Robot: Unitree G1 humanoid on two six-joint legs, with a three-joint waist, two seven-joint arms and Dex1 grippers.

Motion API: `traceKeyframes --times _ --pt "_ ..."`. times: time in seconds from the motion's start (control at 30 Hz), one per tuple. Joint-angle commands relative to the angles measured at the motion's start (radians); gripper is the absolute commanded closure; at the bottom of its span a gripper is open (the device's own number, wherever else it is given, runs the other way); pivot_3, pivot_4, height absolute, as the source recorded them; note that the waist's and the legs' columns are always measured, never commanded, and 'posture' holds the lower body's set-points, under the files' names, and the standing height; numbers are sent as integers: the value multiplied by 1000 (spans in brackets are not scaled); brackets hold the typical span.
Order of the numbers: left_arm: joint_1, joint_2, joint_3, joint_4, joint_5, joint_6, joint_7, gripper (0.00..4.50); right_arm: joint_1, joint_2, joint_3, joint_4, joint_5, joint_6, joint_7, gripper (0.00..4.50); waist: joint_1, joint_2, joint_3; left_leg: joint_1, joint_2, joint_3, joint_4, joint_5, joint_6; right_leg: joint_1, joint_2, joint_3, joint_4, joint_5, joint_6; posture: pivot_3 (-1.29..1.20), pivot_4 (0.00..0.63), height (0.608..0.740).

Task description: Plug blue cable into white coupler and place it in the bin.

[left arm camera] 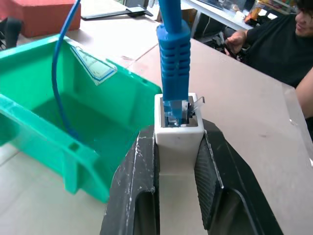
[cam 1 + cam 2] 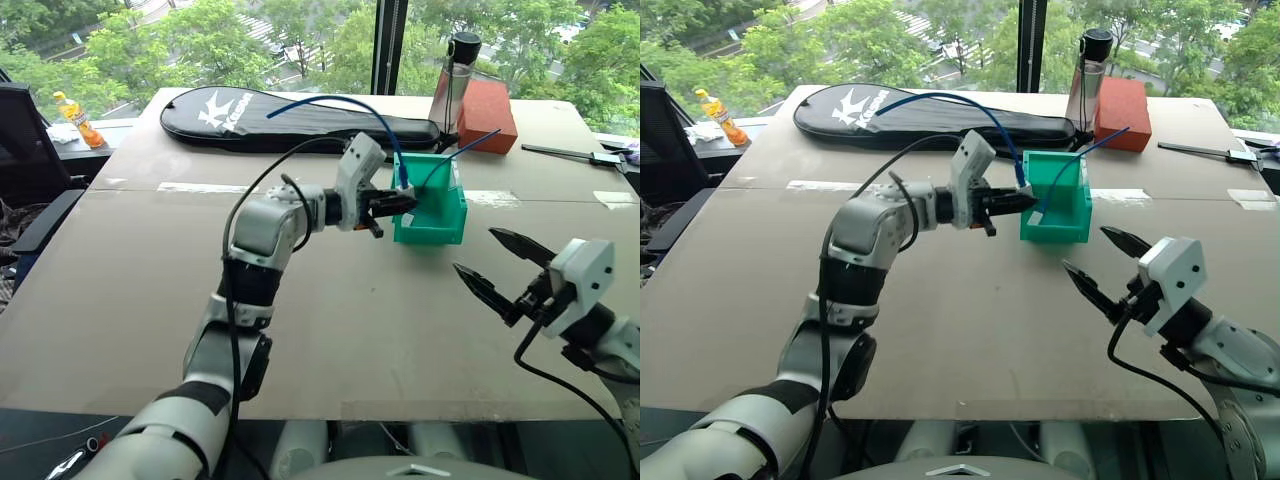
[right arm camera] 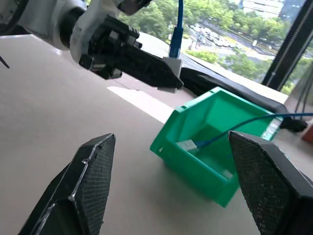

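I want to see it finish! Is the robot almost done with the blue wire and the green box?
Nearly. The blue cable is already plugged into the white coupler, which the left gripper pinches at the bin's rim. The right gripper hangs open, apart. Left: dropping the coupler into the bin.

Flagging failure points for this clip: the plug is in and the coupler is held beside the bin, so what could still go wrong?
1. The left gripper holds the white coupler beside the bin's rim, so an early release could land it outside.
2. The blue cable arches back over the table and might drag the coupler out.
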State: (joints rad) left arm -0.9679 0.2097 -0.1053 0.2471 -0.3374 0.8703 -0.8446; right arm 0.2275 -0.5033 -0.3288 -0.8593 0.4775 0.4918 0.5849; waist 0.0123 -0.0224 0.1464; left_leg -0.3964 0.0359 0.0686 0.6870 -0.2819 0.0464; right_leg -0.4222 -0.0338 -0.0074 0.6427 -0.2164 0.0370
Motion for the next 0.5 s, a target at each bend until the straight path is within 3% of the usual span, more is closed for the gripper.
traceKeyframes --times 0.03,0.27,0.33,0.37,0.4,0.47,0.5 --pt "-165 -56 -1 252 28 -23 31 4125 74 5 -58 -83 -10 -12 -51 920 -1 0 0 0 0 0 0 0 0 0 1 1 0 0 0 0 150 740" --pt "-405 -157 -47 783 162 -278 26 4125 147 26 -50 -151 -25 -14 -127 920 0 -1 1 -1 -1 0 -2 0 0 -1 2 1 -2 1 -3 0 150 740" --pt "-446 -177 -36 873 182 -323 37 3100 179 38 -45 -172 -30 -18 -143 892 0 -1 1 -3 -1 1 -2 0 0 -3 2 1 -2 1 -4 0 150 740" --pt "-460 -183 -32 903 190 -339 38 2880 191 42 -43 -178 -32 -19 -148 892 1 -1 1 -4 -1 1 -2 0 0 -3 2 1 -2 1 -4 0 150 740" --pt "-473 -187 -25 925 194 -345 33 2313 210 45 -37 -184 -42 -27 -152 892 1 -1 1 -5 -1 1 -2 0 0 -4 2 1 -2 1 -3 0 150 740" --pt "-493 -183 -9 948 199 -348 32 1831 239 54 -32 -187 -52 -43 -161 892 1 -2 1 -6 -1 1 -2 0 0 -5 2 2 -2 1 -3 0 150 740" --pt "-499 -171 -2 949 198 -332 13 1343 250 60 -33 -188 -54 -50 -167 892 1 -2 1 -6 0 1 -2 0 0 -5 2 2 -2 1 -3 0 150 740"
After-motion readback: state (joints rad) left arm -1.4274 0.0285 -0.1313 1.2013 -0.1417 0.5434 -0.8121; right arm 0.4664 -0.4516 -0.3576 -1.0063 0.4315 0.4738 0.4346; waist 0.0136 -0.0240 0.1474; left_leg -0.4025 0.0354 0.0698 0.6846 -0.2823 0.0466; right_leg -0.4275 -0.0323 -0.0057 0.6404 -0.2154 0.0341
